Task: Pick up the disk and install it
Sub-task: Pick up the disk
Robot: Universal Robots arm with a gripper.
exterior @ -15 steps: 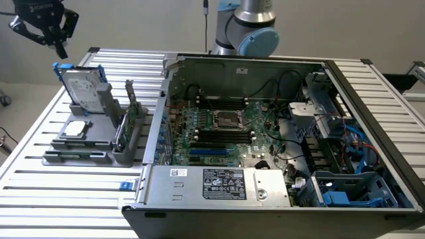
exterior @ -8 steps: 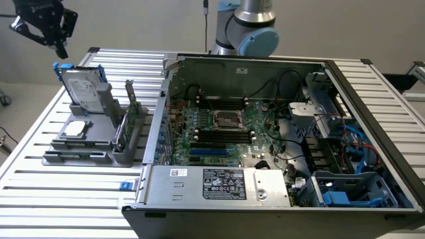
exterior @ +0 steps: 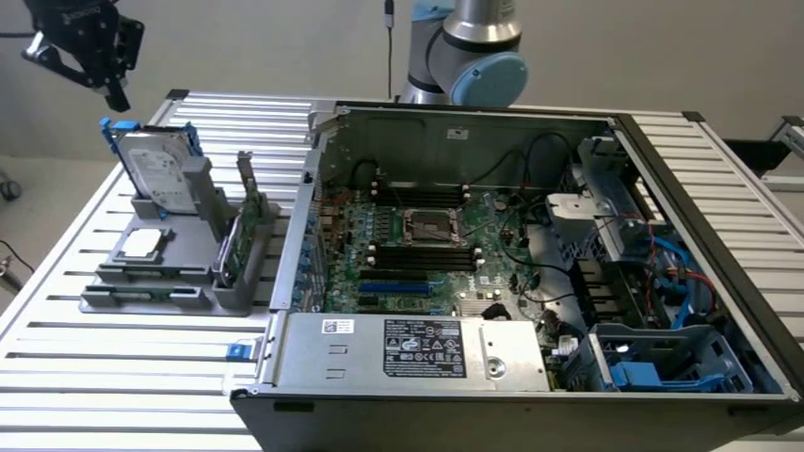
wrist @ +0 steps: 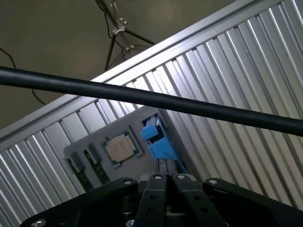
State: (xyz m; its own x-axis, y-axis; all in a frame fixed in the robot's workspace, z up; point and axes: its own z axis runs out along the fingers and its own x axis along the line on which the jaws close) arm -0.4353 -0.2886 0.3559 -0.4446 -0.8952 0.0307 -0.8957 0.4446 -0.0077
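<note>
The gripper [exterior: 111, 85] hangs at the exterior view's upper left, above the disk [exterior: 157, 169] and clear of it. The disk stands upright in a grey holder [exterior: 164, 297] on the slatted table [exterior: 101, 386]. A square chip [exterior: 142, 243] lies flat in the holder just in front of it, and a green card [exterior: 241, 226] stands on edge beside it. An open computer case [exterior: 453, 127] sits mid-table.

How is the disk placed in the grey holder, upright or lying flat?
Upright: the disk stands on its edge in the grey holder, with its white label visible.
</note>
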